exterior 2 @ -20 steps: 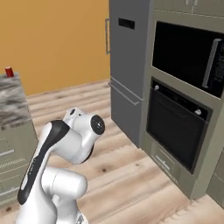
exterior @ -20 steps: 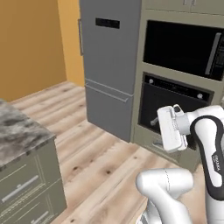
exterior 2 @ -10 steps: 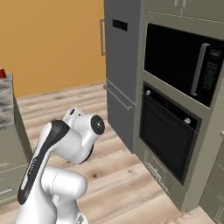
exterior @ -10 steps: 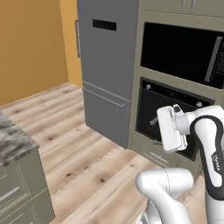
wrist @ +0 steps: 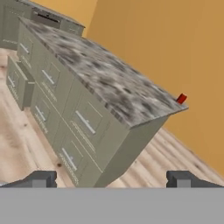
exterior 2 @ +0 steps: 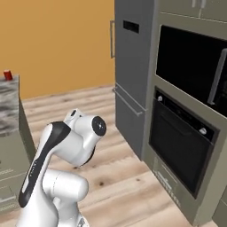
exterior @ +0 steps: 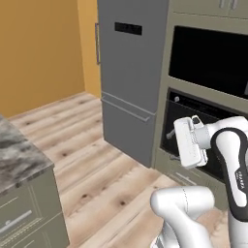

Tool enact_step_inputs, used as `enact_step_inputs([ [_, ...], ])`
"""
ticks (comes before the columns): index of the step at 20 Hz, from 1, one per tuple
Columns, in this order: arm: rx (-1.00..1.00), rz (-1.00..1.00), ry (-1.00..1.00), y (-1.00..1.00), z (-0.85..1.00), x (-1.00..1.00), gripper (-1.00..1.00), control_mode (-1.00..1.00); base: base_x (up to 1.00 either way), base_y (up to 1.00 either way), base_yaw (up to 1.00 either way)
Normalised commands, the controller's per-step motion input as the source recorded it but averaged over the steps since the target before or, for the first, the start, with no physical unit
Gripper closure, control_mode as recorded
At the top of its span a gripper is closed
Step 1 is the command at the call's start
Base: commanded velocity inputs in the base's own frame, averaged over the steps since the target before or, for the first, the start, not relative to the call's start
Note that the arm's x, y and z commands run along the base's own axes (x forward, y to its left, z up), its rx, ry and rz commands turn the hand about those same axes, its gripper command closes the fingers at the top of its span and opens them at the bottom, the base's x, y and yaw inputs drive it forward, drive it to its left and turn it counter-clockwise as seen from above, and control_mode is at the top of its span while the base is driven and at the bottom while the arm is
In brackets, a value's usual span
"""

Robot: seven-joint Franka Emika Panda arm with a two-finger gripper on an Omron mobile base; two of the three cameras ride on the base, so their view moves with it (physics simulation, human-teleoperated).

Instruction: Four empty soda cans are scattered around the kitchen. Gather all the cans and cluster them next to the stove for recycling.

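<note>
One red soda can (exterior 2: 8, 74) stands upright on the grey stone counter (exterior 2: 9, 99) at the left, near the counter's end by the orange wall. The same red can (wrist: 181, 99) looks small at the far corner of the countertop (wrist: 100, 74) in the hand view. My gripper (wrist: 109, 179) is far from the can. Its dark fingertips (wrist: 41, 178) stand wide apart, open, with nothing between them. The white hand (exterior: 188, 144) is held up in front of the wall oven. The stove is out of view.
A grey fridge (exterior: 131, 72) and a tall cabinet holding a black microwave (exterior 2: 190, 62) and a wall oven (exterior 2: 177, 142) stand ahead on the right. Wooden floor (exterior: 92, 160) lies between them and the counter's drawer fronts (wrist: 70, 127).
Both base views have shifted as a whole, so the base has moved: the fridge and oven appear nearer and the counter has slid left. The arm's pose and the open jaws look unchanged.
</note>
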Motion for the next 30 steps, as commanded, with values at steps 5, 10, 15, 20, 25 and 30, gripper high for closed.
enact_step_inputs([
  [5,0.00,0.00,0.00,0.00,0.00,0.00,-1.00,1.00,0.61,0.10,0.13],
  [10,0.00,0.00,0.00,0.00,0.00,0.00,-1.00,1.00,0.72,0.07,0.20],
  [15,0.00,0.00,0.00,0.00,0.00,0.00,-1.00,1.00,0.61,0.03,0.27],
  [20,0.00,0.00,0.00,0.00,0.00,0.00,-1.00,1.00,0.54,-0.01,0.34],
  [25,0.00,0.00,0.00,0.00,0.00,0.00,-1.00,1.00,0.52,-0.08,0.37],
  [30,0.00,0.00,0.00,0.00,0.00,0.00,-1.00,1.00,0.55,-0.27,0.33],
])
